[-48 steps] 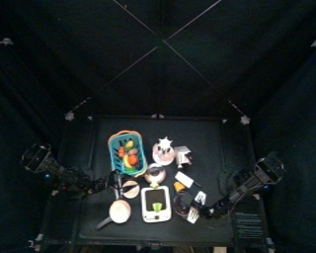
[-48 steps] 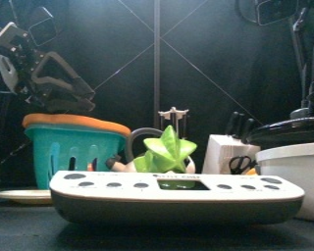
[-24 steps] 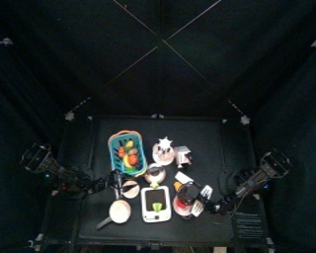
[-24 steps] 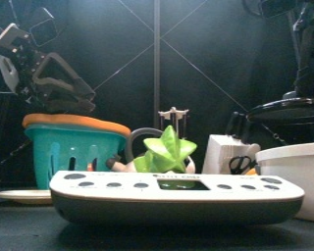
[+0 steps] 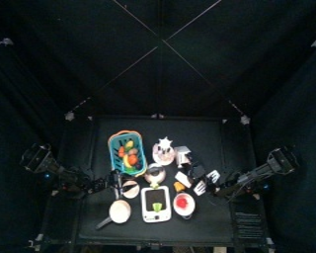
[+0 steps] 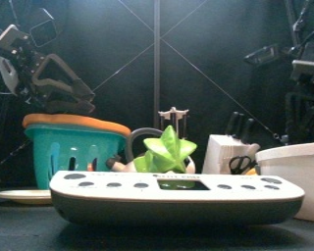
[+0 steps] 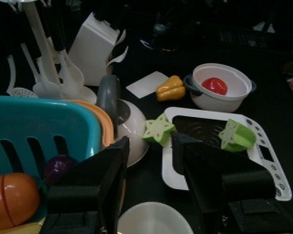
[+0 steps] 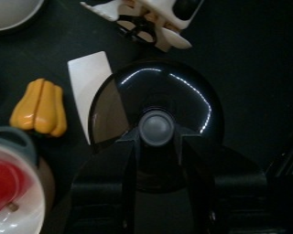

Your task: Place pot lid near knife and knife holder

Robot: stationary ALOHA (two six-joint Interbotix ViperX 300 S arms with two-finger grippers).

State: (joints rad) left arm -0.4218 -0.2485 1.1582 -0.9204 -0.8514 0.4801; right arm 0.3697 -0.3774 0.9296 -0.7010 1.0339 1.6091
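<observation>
My right gripper (image 8: 156, 139) is shut on the knob of the dark glass pot lid (image 8: 156, 96) and holds it in the air. In the top view the lid (image 5: 211, 179) hangs right of the white knife holder (image 5: 184, 181). The front view shows part of my right arm high above the holder (image 6: 226, 154), whose black knife handles (image 6: 235, 123) stick up. The white pot (image 5: 185, 205) stands uncovered with something red inside. My left gripper (image 7: 156, 183) is open and empty at the table's left (image 5: 108, 185).
A teal basket (image 5: 125, 150) with fruit stands at the back left. A white scale (image 5: 155, 205) lies at the front middle, with a frying pan (image 5: 118, 211) to its left. A yellow pepper (image 8: 37, 105) and a white knife blade lie beside the pot.
My right gripper has lifted the lid off the white pot and carried it up, to the right and back. The pot's red inside now shows. The left arm has not moved.
</observation>
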